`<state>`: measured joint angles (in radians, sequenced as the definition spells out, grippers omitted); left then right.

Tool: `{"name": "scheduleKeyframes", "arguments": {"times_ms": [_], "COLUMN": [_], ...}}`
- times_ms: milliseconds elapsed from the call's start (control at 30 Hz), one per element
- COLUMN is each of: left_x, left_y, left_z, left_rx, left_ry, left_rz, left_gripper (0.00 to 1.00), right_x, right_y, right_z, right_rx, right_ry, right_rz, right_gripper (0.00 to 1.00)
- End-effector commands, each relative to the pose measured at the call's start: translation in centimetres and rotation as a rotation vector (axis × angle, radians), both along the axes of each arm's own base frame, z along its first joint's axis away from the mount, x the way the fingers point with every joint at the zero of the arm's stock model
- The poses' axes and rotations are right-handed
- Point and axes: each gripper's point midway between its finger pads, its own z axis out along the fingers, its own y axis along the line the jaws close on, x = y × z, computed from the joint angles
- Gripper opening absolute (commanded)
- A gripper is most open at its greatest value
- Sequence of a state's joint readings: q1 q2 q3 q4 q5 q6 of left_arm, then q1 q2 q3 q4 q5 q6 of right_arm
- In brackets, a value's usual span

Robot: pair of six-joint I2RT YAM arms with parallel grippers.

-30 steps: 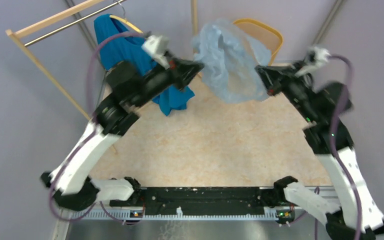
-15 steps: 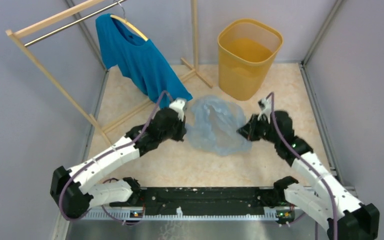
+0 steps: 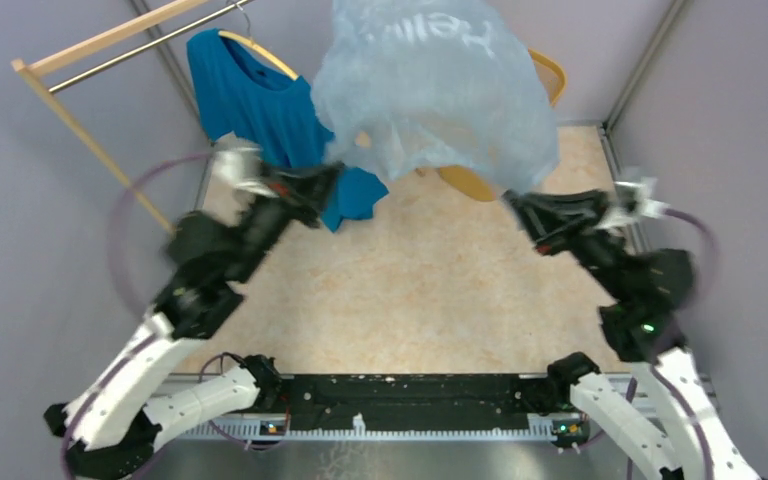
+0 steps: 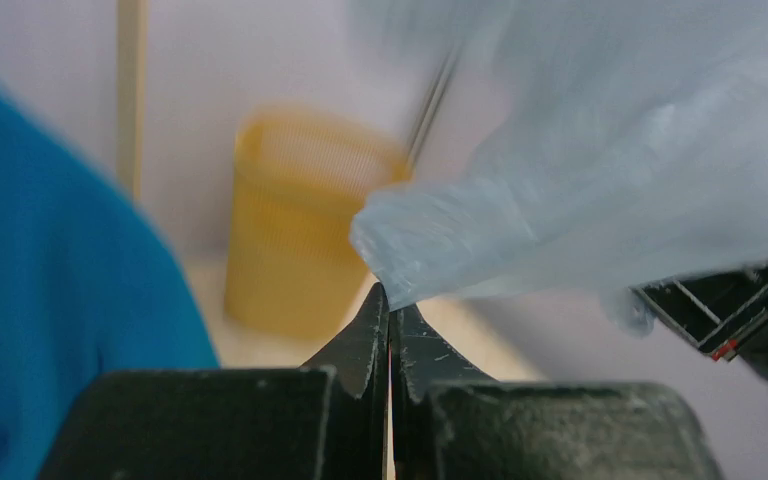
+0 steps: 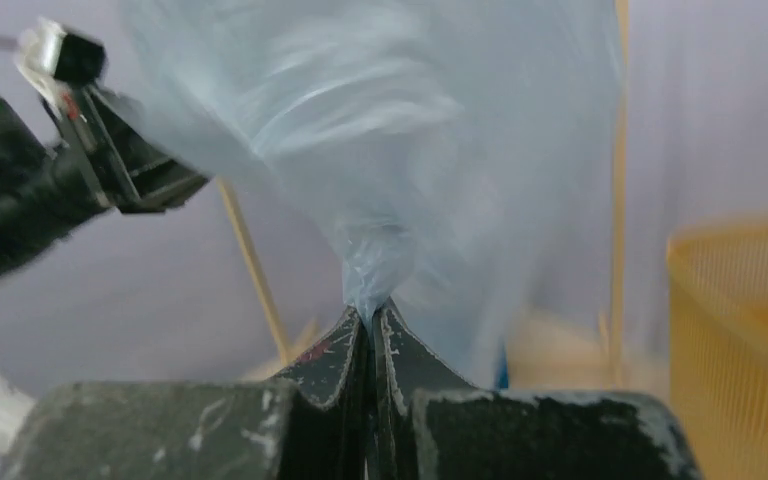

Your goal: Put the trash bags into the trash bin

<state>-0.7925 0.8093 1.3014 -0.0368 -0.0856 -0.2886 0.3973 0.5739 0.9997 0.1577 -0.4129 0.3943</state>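
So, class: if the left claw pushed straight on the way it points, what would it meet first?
The plastic bag, pinched right at the tip of the left claw. Past that, probably the yellow bin, though depth is hard to judge.

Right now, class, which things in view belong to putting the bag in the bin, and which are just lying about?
Job: thin pale blue-grey plastic film bag; tall yellow mesh-walled plastic bin; left gripper and right gripper, both shut on the bag.
Lying about: teal-blue T-shirt; wooden clothes rack.
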Motion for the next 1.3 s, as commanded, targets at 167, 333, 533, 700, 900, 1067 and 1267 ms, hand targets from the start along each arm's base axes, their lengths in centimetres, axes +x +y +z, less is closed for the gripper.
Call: {"name": "scheduleKeyframes", "arguments": {"times_ms": [167, 333, 533, 700, 900, 1067, 1267], "left_x": [4.4, 5.7, -1.4, 4.4, 2.5, 1.4, 0.2], "left_y": [-4.0, -6.1, -5.5, -2.9, -3.9, -3.3, -2.6], "left_z": [-33.4, -16.8, 1.5, -9.2, -32.9, -28.4, -4.8], "left_rx": [0.391, 0.341, 0.166, 0.147, 0.427, 0.312, 0.268], "left_ry": [0.732, 0.368, -0.095, 0.173, 0.717, 0.536, 0.047], "left_rz": [0.056, -0.015, -0.243, 0.055, -0.023, -0.064, -0.077], "left_gripper": [0.00, 0.00, 0.00, 0.00, 0.00, 0.00, 0.00], "right_x": [4.6, 6.4, 0.1, 1.8, 3.7, 4.6, 5.4], "right_y": [3.7, 3.3, 2.7, 2.9, 5.1, 5.0, 4.5], "right_z": [-28.4, -14.0, 3.6, -5.3, -28.7, -25.9, -4.4], "right_rx": [-0.099, -0.242, -0.120, -0.076, -0.048, -0.069, -0.225], "right_ry": [0.763, 0.478, 0.096, 0.233, 0.880, 0.804, 0.363], "right_rz": [0.106, 0.030, 0.140, 0.128, 0.224, 0.189, 0.117], "right_gripper": [0.00, 0.00, 0.00, 0.00, 0.00, 0.00, 0.00]}}
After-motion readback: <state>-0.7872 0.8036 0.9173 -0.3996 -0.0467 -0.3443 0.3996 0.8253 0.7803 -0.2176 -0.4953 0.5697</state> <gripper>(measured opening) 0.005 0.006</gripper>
